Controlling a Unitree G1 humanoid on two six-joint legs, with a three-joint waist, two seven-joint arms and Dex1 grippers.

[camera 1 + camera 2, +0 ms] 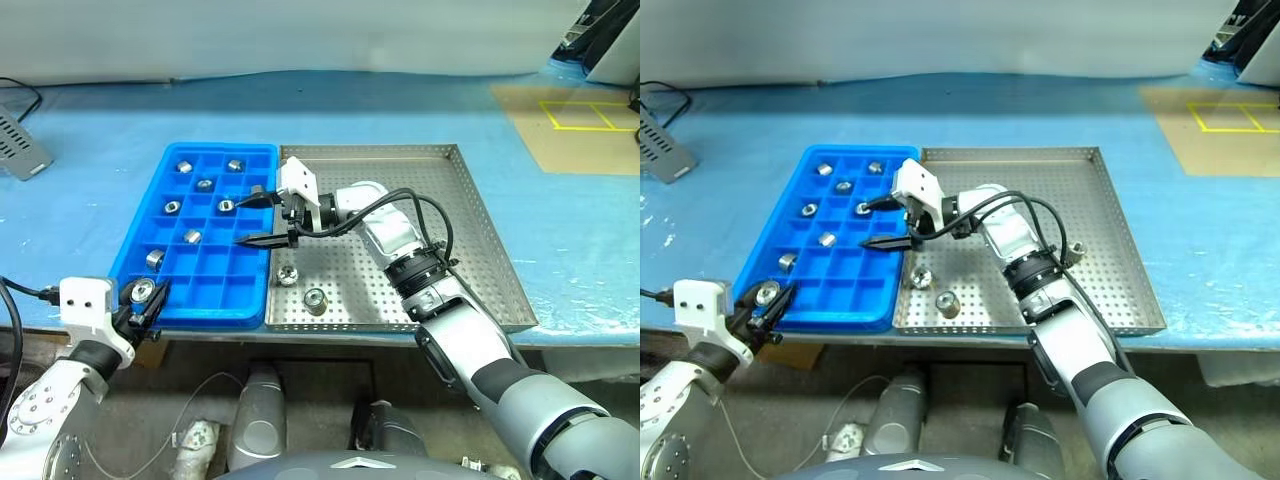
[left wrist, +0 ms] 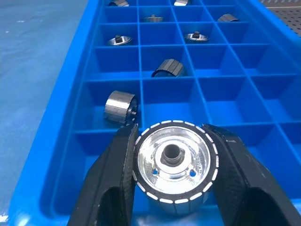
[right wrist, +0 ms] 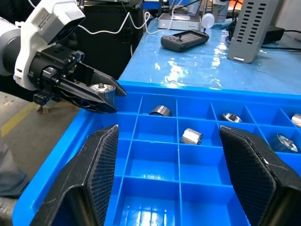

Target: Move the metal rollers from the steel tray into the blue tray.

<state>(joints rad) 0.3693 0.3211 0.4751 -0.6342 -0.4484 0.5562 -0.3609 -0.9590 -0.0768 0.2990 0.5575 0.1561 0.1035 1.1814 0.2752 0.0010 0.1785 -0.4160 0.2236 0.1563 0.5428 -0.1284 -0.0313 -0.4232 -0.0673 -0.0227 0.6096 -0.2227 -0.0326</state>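
Left tool (image 1: 148, 303): clamped on one metal roller (image 2: 173, 165), gripped by its sides between the two black fingers (image 2: 113, 174); it hangs at the near left corner of the blue tray (image 1: 250, 300), over the front rim.
Right tool (image 1: 262, 218): fingers apart with nothing between them, pointing to the robot's left over the right-hand columns of the blue tray, near the seam with the steel tray (image 1: 480, 200).
Rollers in the blue tray: eight lie in separate compartments, among them ones at the far row (image 1: 184, 166), (image 1: 235, 165), one below them (image 1: 204, 184), two in the middle rows (image 1: 171, 207), (image 1: 226, 205), one further toward the front (image 1: 192, 236) and one by the left wall (image 1: 155, 259).
Rollers in the steel tray: three remain, one beside the right arm and two near its front left, one (image 1: 287, 275) just beside the blue tray, another (image 1: 316, 299) near it toward the front rim.
Trays: side by side, long edges touching, blue on the left.
Surface (image 1: 100, 120): covered in blue sheeting; both trays sit near its front edge.
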